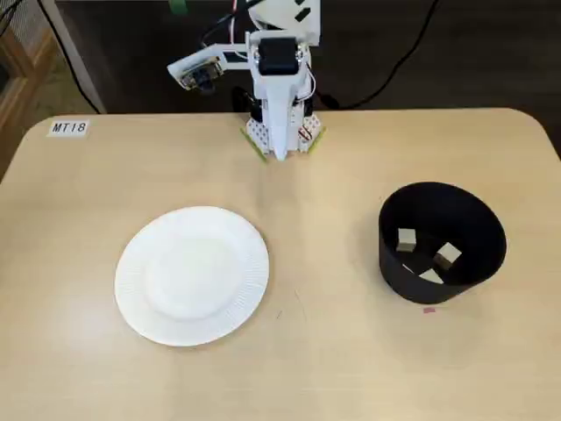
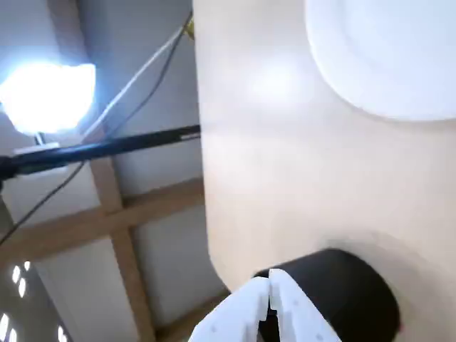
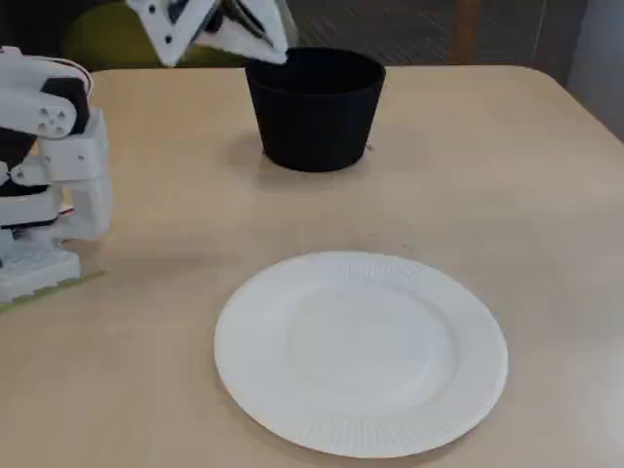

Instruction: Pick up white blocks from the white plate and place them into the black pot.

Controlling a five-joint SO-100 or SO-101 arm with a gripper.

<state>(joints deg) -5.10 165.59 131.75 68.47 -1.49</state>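
The white plate [image 1: 191, 274] lies empty on the left of the table in a fixed view; it also shows in the other fixed view [image 3: 361, 351] and the wrist view [image 2: 399, 57]. The black pot [image 1: 441, 243] stands to the right and holds three white blocks [image 1: 407, 239] [image 1: 448, 255] [image 1: 430, 275]. From the side the pot [image 3: 315, 107] hides them. My gripper [image 1: 280, 151] is shut and empty, raised near the arm's base at the table's far edge, apart from the plate and the pot. In the wrist view its fingertips [image 2: 271, 303] meet in front of the pot [image 2: 349, 299].
The arm's base [image 3: 39, 175] stands at the table's edge. A label reading MT18 [image 1: 68, 127] sits at the far left corner. A small pink mark [image 1: 429, 309] lies beside the pot. Cables [image 1: 394, 61] run behind the table.
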